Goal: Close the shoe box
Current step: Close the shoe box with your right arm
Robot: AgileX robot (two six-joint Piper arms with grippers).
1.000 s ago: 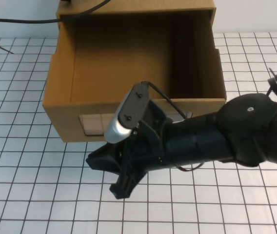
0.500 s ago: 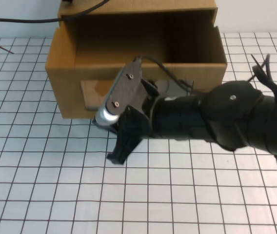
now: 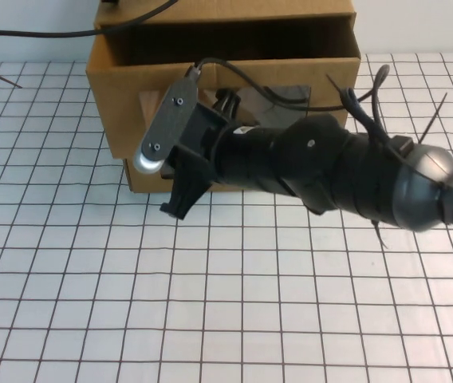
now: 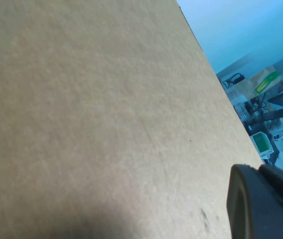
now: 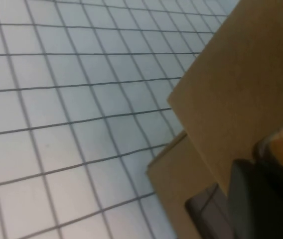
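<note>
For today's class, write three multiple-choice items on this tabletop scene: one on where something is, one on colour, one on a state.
1. Where is the right gripper?
A. against the front of the brown cardboard shoe box
B. on top of the box
C. far from the box, by the near table edge

2. What covers the table?
A. plain green cloth
B. white surface with a dark grid
C. bare wood

3. How far in is the box's drawer?
A. pulled fully out
B. removed and set aside
C. pushed most of the way in, front still slightly proud

Answers: 1 A, the high view shows the right arm reaching to the box front. 2 B, grid lines run across the white top. 3 C, only a narrow dark gap shows behind the drawer front.

The left gripper is beside plain cardboard.
</note>
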